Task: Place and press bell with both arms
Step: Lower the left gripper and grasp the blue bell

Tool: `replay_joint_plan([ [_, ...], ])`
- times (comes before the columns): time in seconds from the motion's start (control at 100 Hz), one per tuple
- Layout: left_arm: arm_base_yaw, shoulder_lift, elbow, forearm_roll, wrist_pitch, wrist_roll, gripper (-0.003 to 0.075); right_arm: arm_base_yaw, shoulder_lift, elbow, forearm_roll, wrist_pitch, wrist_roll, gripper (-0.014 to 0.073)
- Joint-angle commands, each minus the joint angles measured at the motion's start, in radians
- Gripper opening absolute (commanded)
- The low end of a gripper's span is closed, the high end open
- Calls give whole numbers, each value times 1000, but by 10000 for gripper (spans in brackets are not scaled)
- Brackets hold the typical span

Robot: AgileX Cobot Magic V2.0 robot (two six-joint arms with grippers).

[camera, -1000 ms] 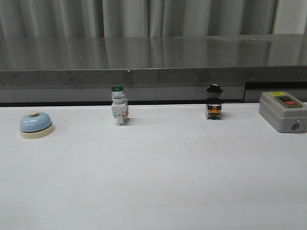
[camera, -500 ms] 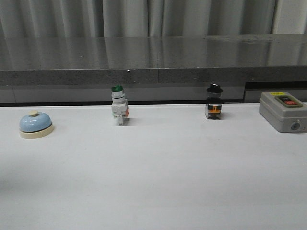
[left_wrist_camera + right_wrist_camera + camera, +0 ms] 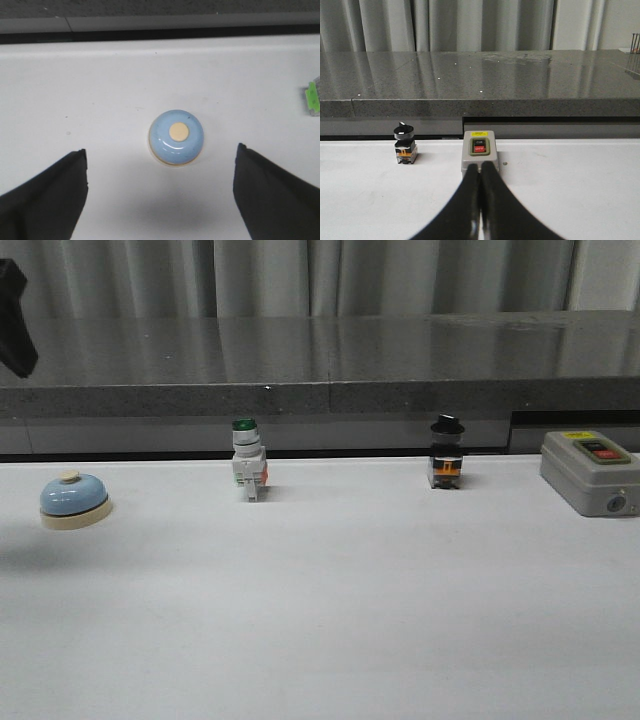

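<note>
The light-blue bell with its cream base and button stands on the white table at the far left. In the left wrist view the bell lies below and between my wide-open left gripper, whose dark fingers hang above the table, apart from it. A dark piece of the left arm shows at the top left of the front view. My right gripper is shut and empty, its tips in front of the grey box; it is out of the front view.
A green-capped white pushbutton and a black-knobbed switch stand along the table's back edge. A grey box with a red button sits at the right. A dark stone ledge and curtains run behind.
A dark part of the left arm has come into the front view at the top left, and a faint shadow now lies by the bell. The objects have not moved.
</note>
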Motion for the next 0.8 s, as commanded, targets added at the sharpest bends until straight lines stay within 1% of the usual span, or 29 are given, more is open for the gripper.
replay_joint_plan([
  [0.0,-20,16,-71,-14,-13,-2,573,-7,-19,-14,1,-83,-8,-60],
  [0.27,-24,208,-214,-26,85,-2,573,-7,-19,-14,1,-83,-8,-60],
  [0.45,-24,304,-284,-38,154,-2,564,-7,-19,-14,1,-83,-8,-60],
  [0.79,-35,408,-327,-43,149,-2,563,-7,-19,-14,1,-83,-8,-60],
])
